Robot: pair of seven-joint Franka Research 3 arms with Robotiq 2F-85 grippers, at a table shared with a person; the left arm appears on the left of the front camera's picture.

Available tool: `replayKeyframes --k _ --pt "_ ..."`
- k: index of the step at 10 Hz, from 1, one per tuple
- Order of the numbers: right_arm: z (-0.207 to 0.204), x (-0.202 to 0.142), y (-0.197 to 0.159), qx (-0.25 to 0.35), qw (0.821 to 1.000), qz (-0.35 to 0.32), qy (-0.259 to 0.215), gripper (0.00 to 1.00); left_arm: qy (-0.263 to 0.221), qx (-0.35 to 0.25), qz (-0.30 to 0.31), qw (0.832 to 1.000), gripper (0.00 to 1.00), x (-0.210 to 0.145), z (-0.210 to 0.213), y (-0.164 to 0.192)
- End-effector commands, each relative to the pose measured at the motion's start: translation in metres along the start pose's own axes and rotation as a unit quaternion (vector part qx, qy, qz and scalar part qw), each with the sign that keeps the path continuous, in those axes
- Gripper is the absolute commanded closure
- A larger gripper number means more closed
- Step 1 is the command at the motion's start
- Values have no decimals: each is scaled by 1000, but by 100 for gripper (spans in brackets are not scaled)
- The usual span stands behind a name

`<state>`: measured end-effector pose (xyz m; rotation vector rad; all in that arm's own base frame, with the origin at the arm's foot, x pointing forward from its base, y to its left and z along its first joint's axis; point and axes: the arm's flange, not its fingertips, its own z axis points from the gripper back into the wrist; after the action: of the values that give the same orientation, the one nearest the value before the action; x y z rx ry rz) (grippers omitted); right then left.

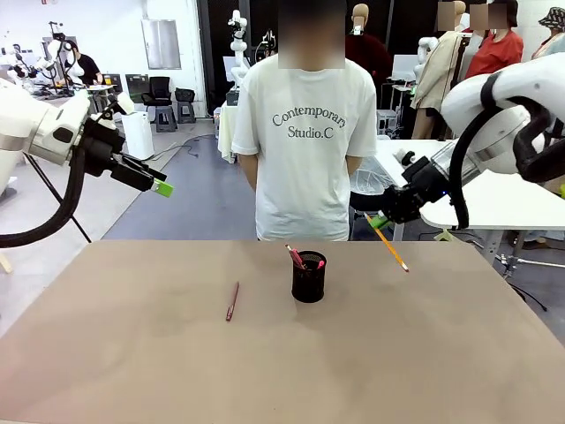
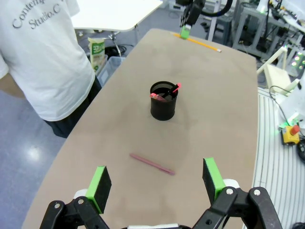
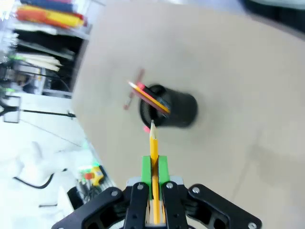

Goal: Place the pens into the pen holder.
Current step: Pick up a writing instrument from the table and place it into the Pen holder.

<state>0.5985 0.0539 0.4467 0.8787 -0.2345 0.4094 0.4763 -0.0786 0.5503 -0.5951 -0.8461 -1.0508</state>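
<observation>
left gripper (image 2: 155, 174) apart, empty | right gripper (image 3: 154, 164) clamped on yellow pencil (image 1: 394, 253) | black-red pen (image 1: 295, 256) in pen holder (image 1: 308, 283) | reddish-brown pen (image 1: 232, 301) flat on bench (image 1: 132, 371)

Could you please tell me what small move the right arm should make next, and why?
Probably swing left until the pencil hangs over the pen holder: the right fingers grip it, off to the holder's right, above the table.

A brown table (image 1: 132, 353) is carrying two things. A black mesh pen holder (image 1: 309, 281) is standing near its middle, and a reddish-brown pen (image 1: 232, 301) is lying flat to the holder's left, apart from it.
</observation>
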Motion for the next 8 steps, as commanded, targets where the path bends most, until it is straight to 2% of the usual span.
replayKeyframes --k 1,2,3,4,5,6,7,8 --pt "7 -11 5 66 988 87 -113 100 0 2 1 1000 0 -1 2 -1" --pt "13 -12 8 72 977 126 -158 100 0 2 1 1000 0 -1 2 -1" --pt "18 -13 11 74 958 147 -233 100 0 2 1 1000 0 -1 2 -1" --pt "32 -23 18 96 954 162 -234 100 0 2 1 1000 0 -1 2 -1" --pt "39 -31 30 85 946 197 -244 100 0 2 1 1000 0 -1 2 -1" --pt "49 -33 35 60 944 191 -263 100 0 2 1 1000 0 -1 2 -1" --pt "42 -8 18 80 954 155 -242 100 0 2 1 1000 0 -1 2 -1" --pt "42 -8 18 80 954 155 -242 100 0 2 1 1000 0 -1 2 -1"
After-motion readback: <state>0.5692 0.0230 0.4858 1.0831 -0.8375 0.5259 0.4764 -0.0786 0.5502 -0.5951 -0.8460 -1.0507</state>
